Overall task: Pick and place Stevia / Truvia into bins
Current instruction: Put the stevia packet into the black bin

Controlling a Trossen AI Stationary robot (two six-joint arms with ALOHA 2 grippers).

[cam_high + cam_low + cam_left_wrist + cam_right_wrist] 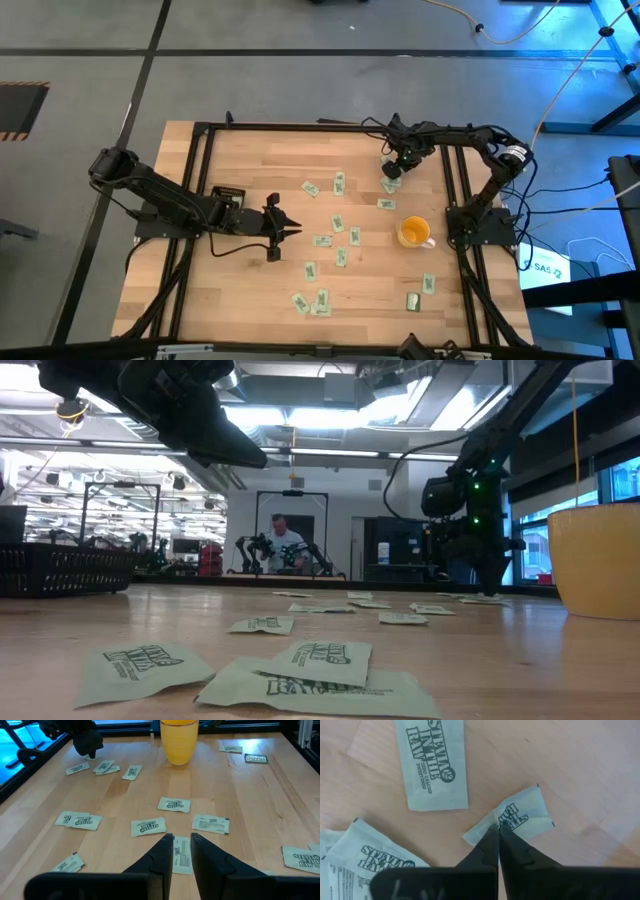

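Note:
Several pale green Stevia sachets (338, 224) lie flat and scattered over the wooden table, some near the front edge (318, 660). My right gripper (392, 172) is down at the table's far right among a small cluster of them, shut on one sachet (517, 815). My left gripper (294, 228) hovers above the table's middle left, its fingers slightly open (180, 840) with nothing between them; a sachet (182, 856) lies on the table below. A black bin (228, 192) sits beside my left arm. My right gripper pinches a sachet by its edge (506, 824) between the two shut fingertips (490, 840), coming from above and pointing down. The sachet's far part spreads out past the fingertips close to the tabletop; whether it is lifted clear, I cannot tell.
A yellow cup (413, 232) stands on the table's right side, near my right arm's base. Other sachets (436, 762) lie close around the held one. A black mesh basket (60, 570) shows at the low view's left. A person (283, 540) stands far off in the room.

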